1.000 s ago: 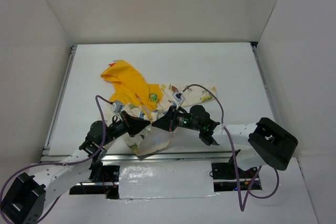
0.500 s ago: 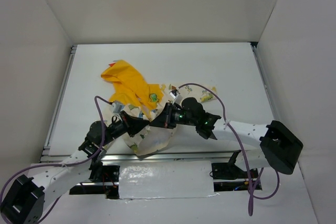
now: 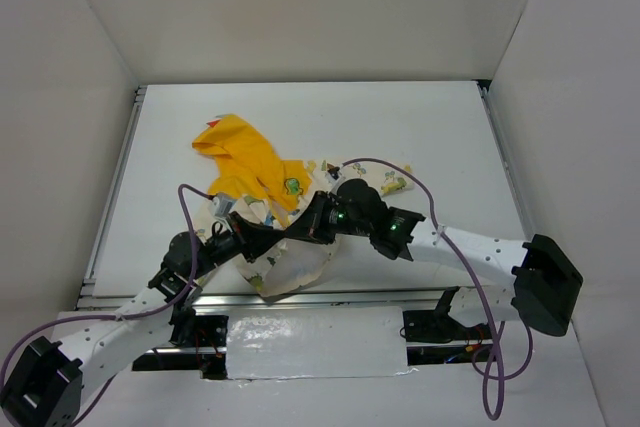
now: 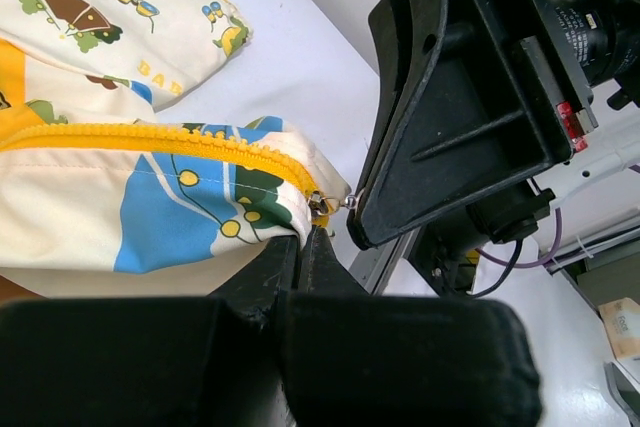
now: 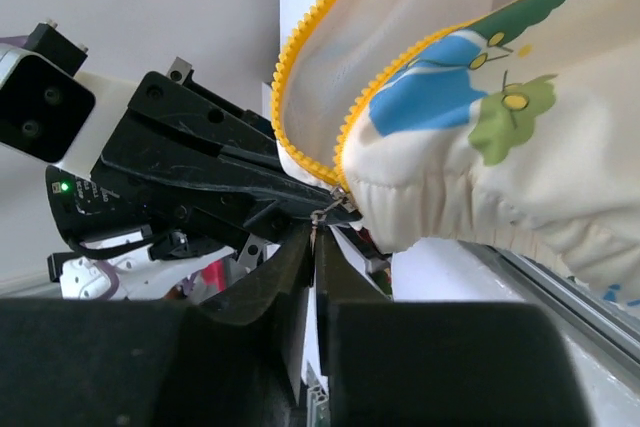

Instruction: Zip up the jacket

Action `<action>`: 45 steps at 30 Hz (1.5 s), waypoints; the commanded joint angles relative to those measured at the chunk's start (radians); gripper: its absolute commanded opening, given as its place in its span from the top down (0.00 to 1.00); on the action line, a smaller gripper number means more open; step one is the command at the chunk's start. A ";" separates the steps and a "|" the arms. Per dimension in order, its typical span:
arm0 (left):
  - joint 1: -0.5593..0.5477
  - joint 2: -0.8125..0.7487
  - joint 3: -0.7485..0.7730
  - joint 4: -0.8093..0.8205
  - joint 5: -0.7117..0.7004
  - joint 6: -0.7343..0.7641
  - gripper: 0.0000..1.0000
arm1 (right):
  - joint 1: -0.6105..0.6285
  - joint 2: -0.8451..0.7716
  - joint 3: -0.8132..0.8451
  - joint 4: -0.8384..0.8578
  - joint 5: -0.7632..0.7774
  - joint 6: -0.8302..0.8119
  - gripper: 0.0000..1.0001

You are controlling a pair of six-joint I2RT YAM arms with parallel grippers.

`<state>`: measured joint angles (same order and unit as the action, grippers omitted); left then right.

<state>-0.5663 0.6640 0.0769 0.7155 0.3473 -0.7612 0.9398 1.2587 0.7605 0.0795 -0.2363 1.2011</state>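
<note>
The jacket (image 3: pixel 293 269) lies crumpled near the table's front edge, with its yellow hood (image 3: pixel 240 152) toward the back left. My left gripper (image 3: pixel 279 240) is shut on the jacket's bottom hem (image 4: pixel 280 217), right at the lower end of the yellow zipper (image 4: pixel 150 137). My right gripper (image 3: pixel 303 231) meets it tip to tip from the right and is shut on the small metal zipper pull (image 5: pixel 319 215). In the right wrist view the two rows of zipper teeth (image 5: pixel 300 57) spread apart above the slider. The jacket's front stands open.
A cream sleeve (image 3: pixel 385 179) lies behind my right wrist. White walls (image 3: pixel 80 97) close in the table on three sides. The metal front rail (image 3: pixel 330 297) runs just under the jacket's hem. Purple cables (image 3: pixel 420 202) loop over both arms.
My right arm's elbow has swung right and its wrist has pushed a little toward the far left. Both grippers stay shut at the zipper's bottom; the jacket has hardly moved.
</note>
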 commanded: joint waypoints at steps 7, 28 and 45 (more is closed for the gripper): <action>-0.001 -0.014 0.014 0.058 0.022 0.026 1.00 | 0.030 0.010 0.060 -0.003 0.046 0.009 1.00; -0.006 0.083 -0.006 -0.010 0.020 -0.020 1.00 | -0.064 0.137 0.340 0.015 0.011 -0.017 1.00; -0.102 0.051 -0.051 -0.081 -0.037 -0.024 1.00 | -0.429 0.691 0.940 -0.086 0.003 -0.008 1.00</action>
<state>-0.6331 0.7383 0.0666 0.7177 0.2901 -0.7914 0.6456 1.8851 1.5139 -0.0845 -0.2897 1.1599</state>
